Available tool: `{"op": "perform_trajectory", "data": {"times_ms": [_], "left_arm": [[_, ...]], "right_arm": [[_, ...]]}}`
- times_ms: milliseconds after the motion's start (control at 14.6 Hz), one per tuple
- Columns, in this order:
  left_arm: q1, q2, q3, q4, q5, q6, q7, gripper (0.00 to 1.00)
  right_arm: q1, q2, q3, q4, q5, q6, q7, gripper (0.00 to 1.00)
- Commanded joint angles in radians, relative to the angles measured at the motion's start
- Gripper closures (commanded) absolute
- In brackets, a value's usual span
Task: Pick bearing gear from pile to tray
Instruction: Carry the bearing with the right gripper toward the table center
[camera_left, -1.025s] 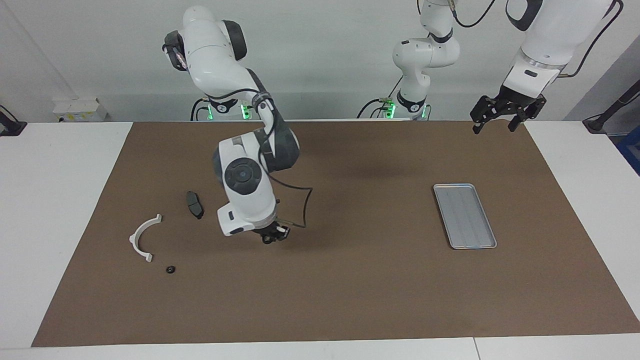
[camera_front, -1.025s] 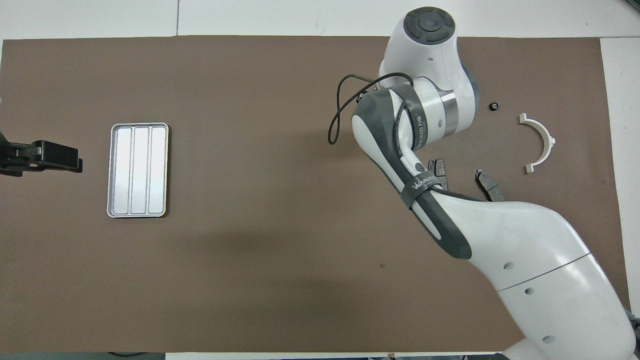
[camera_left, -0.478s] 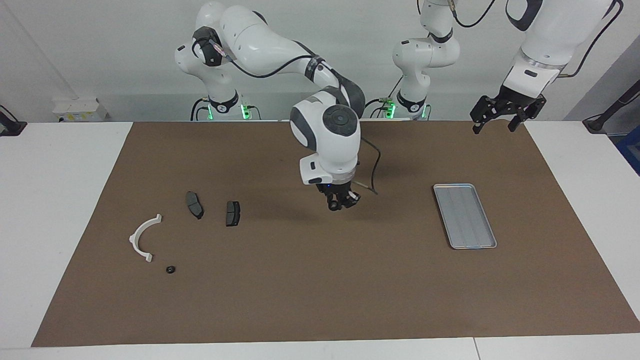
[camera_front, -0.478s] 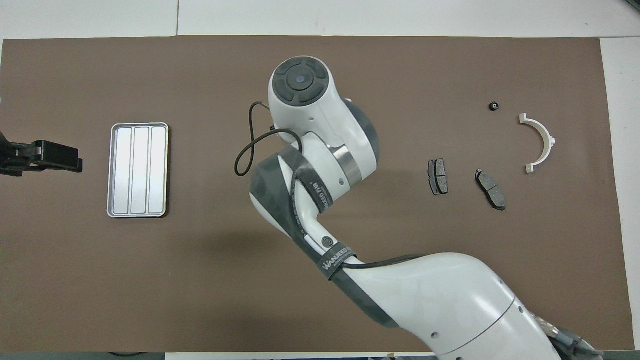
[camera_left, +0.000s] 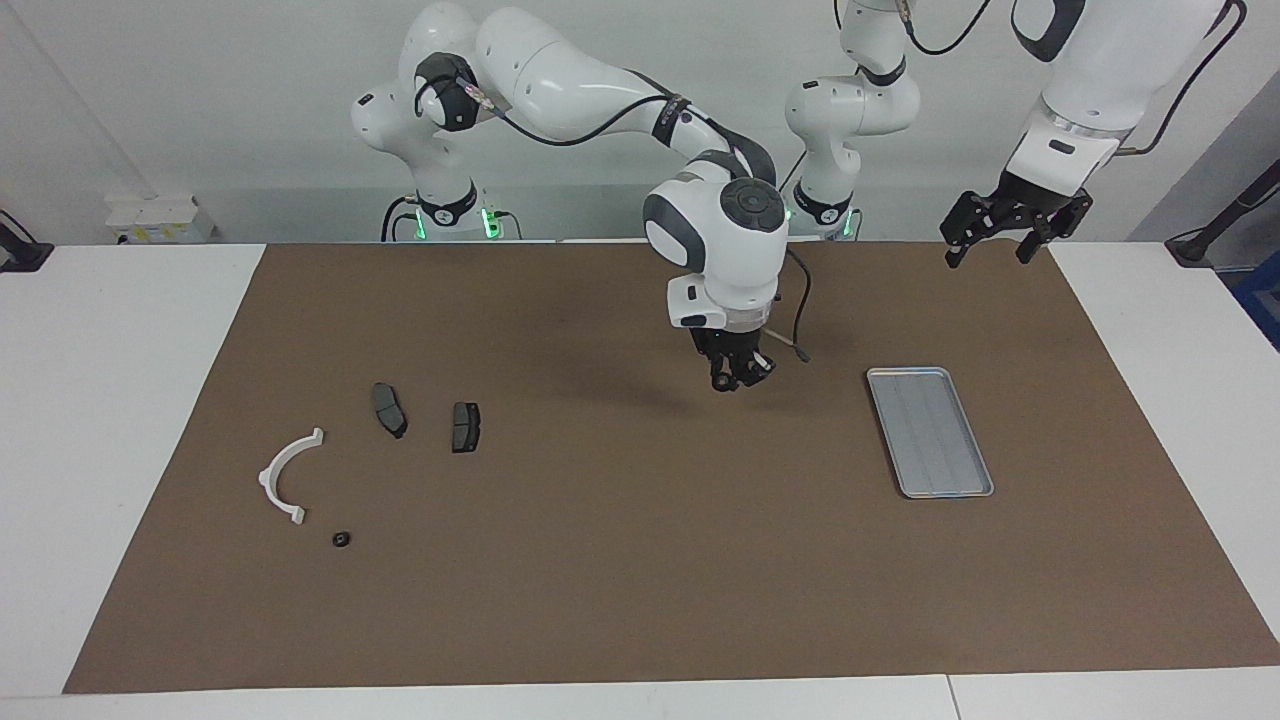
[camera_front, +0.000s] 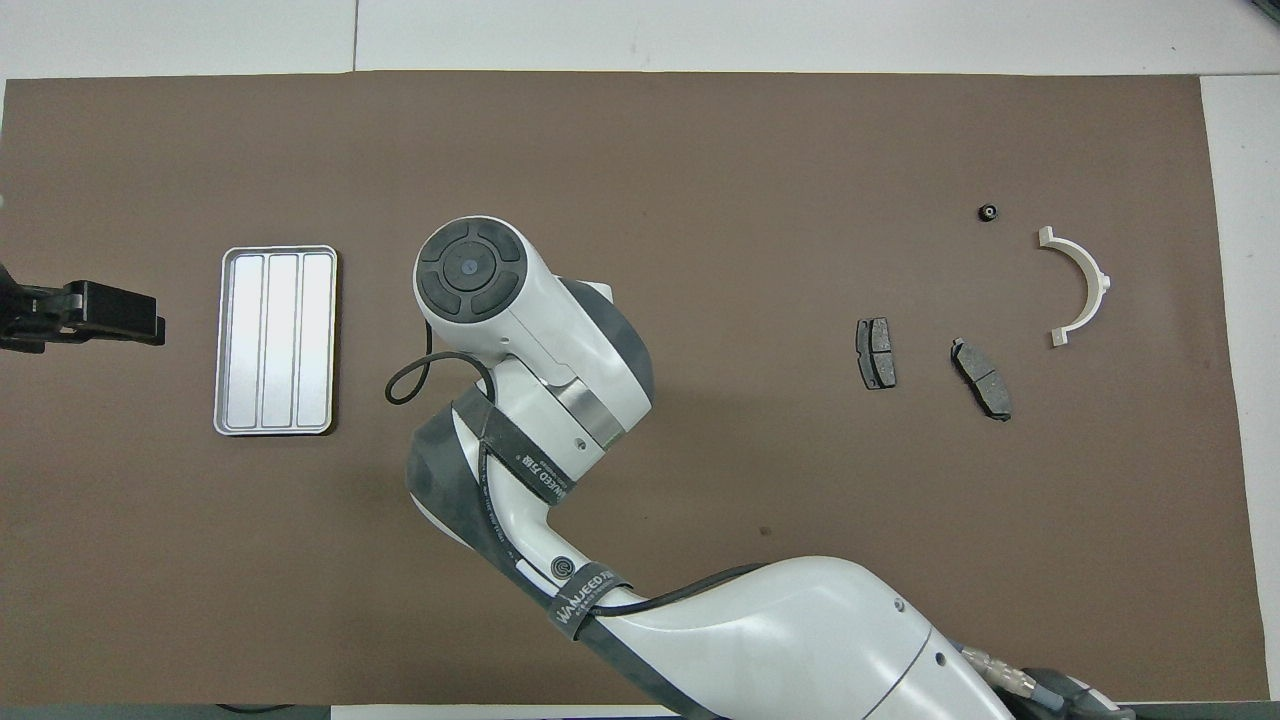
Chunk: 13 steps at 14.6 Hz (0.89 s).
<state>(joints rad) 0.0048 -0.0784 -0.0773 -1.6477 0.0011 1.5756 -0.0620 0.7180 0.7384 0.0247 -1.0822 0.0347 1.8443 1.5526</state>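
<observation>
White surface (camera_left: 120, 400) carrying a brown mat (camera_left: 640, 580); clock positions are read on the mat in the overhead view, 12 o'clock being farthest from the robots.

1. Tray (camera_left: 930, 430), silver-grey, ridged lengthwise, flat on the mat at 9 o'clock, toward the left arm's end. Nothing lies in it.

2. Pile, spread loosely between 2 and 3 o'clock, toward the right arm's end, well apart from the tray:
 a. White arc (camera_left: 266, 480), lying flat, outermost piece of the group.
 b. Small black round piece (camera_left: 341, 539), the bearing gear, at 2 o'clock, near one tip of the arc and not touching it; farthest of the group from the robots.
 c. Dark pad (camera_left: 389, 409), near the arc's other tip.
 d. Second dark pad (camera_left: 465, 426), just beside the first, apart from it, innermost of the group.

3. Right gripper (camera_left: 738, 378), hanging over bare mat between the pads and the tray, at about 10 o'clock from the mat's middle, closer to the tray. From above, its own wrist hides it. I cannot tell whether its jaws, partly open, are holding a part.

4. Left gripper (camera_left: 987, 250), raised over the mat's edge at 9 o'clock, outward of the tray; arm waiting. Jaws spread, nothing between them.
</observation>
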Motion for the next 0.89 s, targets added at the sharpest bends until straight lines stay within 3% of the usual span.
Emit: {"op": "perform_trajectory", "data": {"times_ms": [0, 820], "left_arm": [[-0.002, -0.011, 0.002, 0.006, -0.007, -0.02, 0.005, 0.0], [-0.002, -0.011, 0.002, 0.006, -0.007, -0.02, 0.005, 0.0]], "right_arm": [[0.015, 0.053, -0.005, 0.027, 0.022, 0.035, 0.05, 0.81], [0.028, 0.142, -0.012, 0.027, 0.008, 0.11, 0.055, 0.81]]}}
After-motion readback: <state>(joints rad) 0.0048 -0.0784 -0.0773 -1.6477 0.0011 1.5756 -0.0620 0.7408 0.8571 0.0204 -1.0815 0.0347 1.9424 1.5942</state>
